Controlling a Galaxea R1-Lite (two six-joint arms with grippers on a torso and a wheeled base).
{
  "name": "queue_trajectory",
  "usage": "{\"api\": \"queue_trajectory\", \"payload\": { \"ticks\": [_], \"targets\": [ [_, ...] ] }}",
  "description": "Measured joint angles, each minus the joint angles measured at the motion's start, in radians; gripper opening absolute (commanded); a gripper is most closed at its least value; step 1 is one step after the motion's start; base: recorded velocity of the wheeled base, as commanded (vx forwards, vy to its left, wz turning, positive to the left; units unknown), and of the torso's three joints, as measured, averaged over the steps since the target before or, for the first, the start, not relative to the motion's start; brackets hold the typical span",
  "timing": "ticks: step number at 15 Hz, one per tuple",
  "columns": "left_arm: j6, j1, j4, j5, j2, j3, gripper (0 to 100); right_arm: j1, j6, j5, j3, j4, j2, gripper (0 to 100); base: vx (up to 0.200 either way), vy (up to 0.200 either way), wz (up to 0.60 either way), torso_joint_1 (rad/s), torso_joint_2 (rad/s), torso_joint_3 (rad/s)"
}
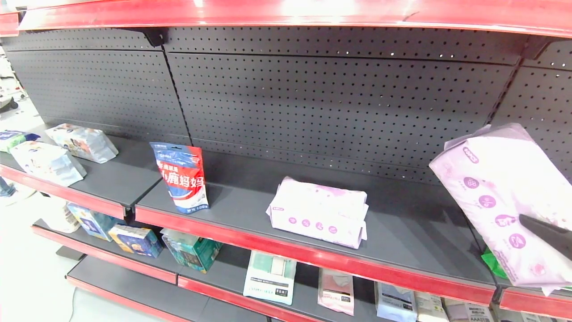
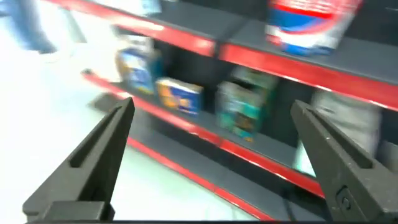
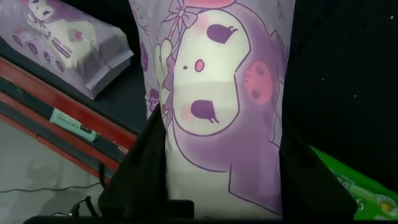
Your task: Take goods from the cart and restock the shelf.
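1. The held pack (image 1: 496, 192), a soft white-and-lilac wrapped bundle, hangs in the air to the right of the lying pack (image 1: 319, 214), over the right end of the shelf (image 1: 402, 232).
2. Its face carries a row of round purple icons and small print, too small to make out. In the right wrist view its other face (image 3: 217, 81) shows a purple cartoon figure with a bow.
3. Its long axis runs on a slant, the upper end toward the pegboard (image 1: 335, 98) and the lower end toward the shelf's red front edge. It is tilted, not flat.
4. The right tool (image 3: 221, 134) is clamped on the held pack, with one dark finger pressed to each side.
5. A green packet (image 1: 494, 264) lies just under the held pack.
6. The lying pack has the same lilac design and rests flat on the shelf.
7. Left of the lying pack, a red, blue and white pouch (image 1: 181, 176) stands upright with large characters on its front.
8. Farther left lie two silvery bags (image 1: 82, 142).
9. Below and left of the lying pack, boxes (image 1: 136, 240) sit on a lower shelf.
10. The left tool (image 2: 212, 106) has its fingers wide apart, with nothing between them.
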Motion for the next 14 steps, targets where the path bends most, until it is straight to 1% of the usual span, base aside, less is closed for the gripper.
{"api": "queue_trajectory", "payload": {
  "ticks": [1,2,3,4,5,6,7,8,9,10,11,13,14],
  "targets": [
    [0.006,0.000,-0.003,0.003,-0.002,0.003,100,0.008,0.000,0.000,-0.014,-0.033,0.038,0,0.000,0.000,0.00,0.000,0.00,0.000],
    [0.007,-0.007,-0.002,-0.045,0.002,0.004,100,0.013,0.000,0.000,-0.023,-0.070,0.073,0,0.000,0.000,0.00,0.000,0.00,0.000],
    [0.004,-0.021,-0.001,-0.106,0.008,0.004,100,0.016,-0.001,0.001,-0.027,-0.099,0.100,0,0.000,0.000,0.00,0.000,0.00,0.000],
    [0.002,-0.046,-0.001,-0.156,0.011,0.004,100,0.018,-0.001,0.001,-0.031,-0.110,0.120,0,0.000,0.000,0.00,0.000,0.00,0.000],
    [0.001,-0.080,-0.001,-0.178,0.012,0.004,100,0.018,-0.002,0.001,-0.031,-0.110,0.137,0,0.000,0.000,0.00,0.000,0.00,0.000],
    [-0.001,-0.109,-0.001,-0.178,0.012,0.004,100,0.019,-0.003,0.000,-0.031,-0.111,0.147,0,0.000,0.000,0.00,0.000,0.00,0.000],
    [0.004,-0.125,-0.001,-0.163,0.010,0.004,100,0.020,-0.003,0.000,-0.031,-0.112,0.155,0,0.000,0.000,0.00,0.000,0.00,0.000],
    [0.009,-0.127,-0.002,-0.124,0.003,0.004,100,0.020,-0.004,0.000,-0.030,-0.112,0.160,0,0.000,0.000,0.00,0.000,0.00,0.000],
    [0.010,-0.126,-0.004,-0.073,-0.001,0.004,100,0.020,-0.003,0.000,-0.026,-0.111,0.164,0,0.000,0.000,0.00,0.000,0.00,0.000],
    [0.010,-0.125,-0.005,0.017,-0.004,0.005,100,0.021,-0.002,0.000,-0.024,-0.112,0.166,0,0.000,0.000,0.00,0.000,0.00,0.000],
    [0.013,-0.123,-0.006,0.061,-0.003,0.006,100,0.021,-0.002,0.000,-0.023,-0.112,0.167,0,0.000,0.000,0.00,0.000,0.00,0.000],
    [0.021,-0.110,-0.005,0.084,0.010,0.006,100,0.021,0.000,0.000,-0.023,-0.112,0.169,0,0.000,0.000,0.00,0.000,0.00,0.000],
    [0.028,-0.094,-0.005,0.090,0.024,0.005,100,0.021,0.000,0.000,-0.021,-0.112,0.170,0,0.000,0.000,0.00,0.000,0.00,0.000]
  ]
}}
